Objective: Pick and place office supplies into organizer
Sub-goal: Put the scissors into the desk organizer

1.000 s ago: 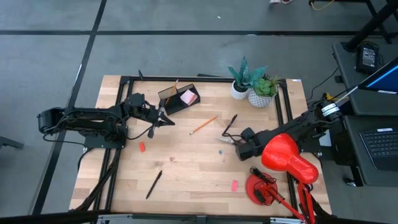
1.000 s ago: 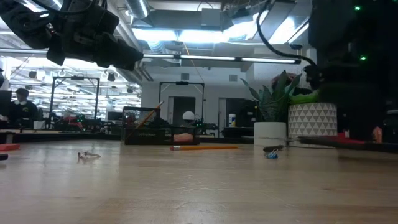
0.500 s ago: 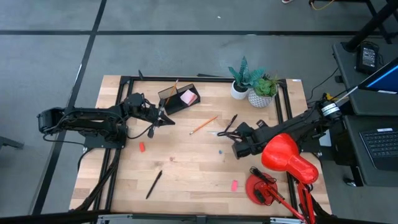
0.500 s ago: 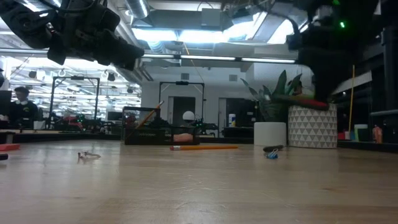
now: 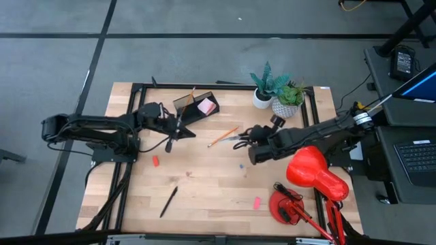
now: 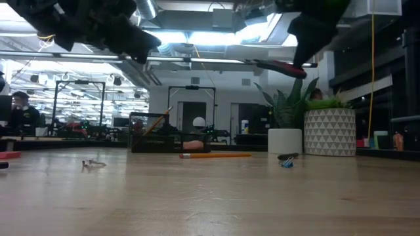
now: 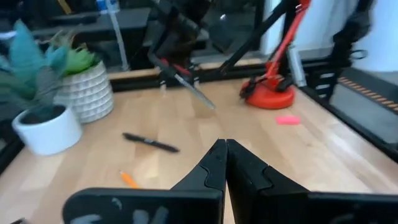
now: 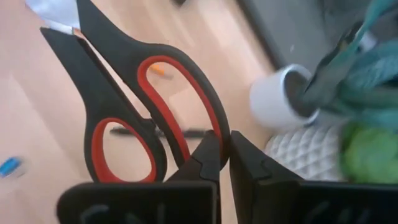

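I have the right gripper [image 5: 251, 145] lifted above the middle of the table, and its fingers [image 8: 208, 155] are clamped on the red-handled scissors [image 8: 134, 102]. In my right wrist view the pinch sits on the rim of one handle loop, with both loops and the start of the blades standing out beyond the fingertips. From above, the scissors [image 5: 240, 139] stick out of the gripper toward the orange pencil [image 5: 223, 137], which lies on the wood just beside them. The low view shows the scissors [image 6: 279, 65] held high in the air, well clear of the tabletop, roughly level.

My left gripper [image 5: 178, 129] hangs near the organizer [image 5: 195, 107] at the far edge of the table, on its near side. Its fingers [image 7: 214, 163] are pressed together with nothing between them. The organizer holds a pink sticky-note pad [image 5: 206, 106] in one end and a pencil-like stick leaning out of the other.

Loose on the table I see a black pen [image 5: 168, 201] near the front left, a black pen [image 7: 150, 142] lying by the white plant pot [image 5: 261, 99], a small red eraser [image 5: 155, 160] below the left arm, a pink eraser [image 5: 257, 202] near the red desk lamp [image 5: 315, 173], and a small blue clip [image 6: 287, 162] close to the middle. All of these lie well apart from either gripper's fingertips.
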`<action>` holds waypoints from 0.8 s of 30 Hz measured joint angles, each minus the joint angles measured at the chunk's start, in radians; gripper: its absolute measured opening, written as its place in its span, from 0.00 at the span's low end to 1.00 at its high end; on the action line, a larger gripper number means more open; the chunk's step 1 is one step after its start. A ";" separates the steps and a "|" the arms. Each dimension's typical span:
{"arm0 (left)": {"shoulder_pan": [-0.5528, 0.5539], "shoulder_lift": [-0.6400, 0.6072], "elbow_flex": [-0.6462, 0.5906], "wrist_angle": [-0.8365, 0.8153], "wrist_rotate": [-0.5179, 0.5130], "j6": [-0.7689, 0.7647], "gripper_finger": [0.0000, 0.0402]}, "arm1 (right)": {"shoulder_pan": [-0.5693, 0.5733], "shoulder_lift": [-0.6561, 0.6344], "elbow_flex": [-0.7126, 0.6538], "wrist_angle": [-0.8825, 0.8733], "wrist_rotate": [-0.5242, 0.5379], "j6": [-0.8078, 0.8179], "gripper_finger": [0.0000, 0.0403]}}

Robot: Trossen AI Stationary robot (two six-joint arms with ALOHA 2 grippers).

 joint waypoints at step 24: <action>-0.037 0.000 0.153 -0.114 -0.297 -0.080 0.21 | -0.038 0.000 0.006 0.510 0.356 -1.142 0.03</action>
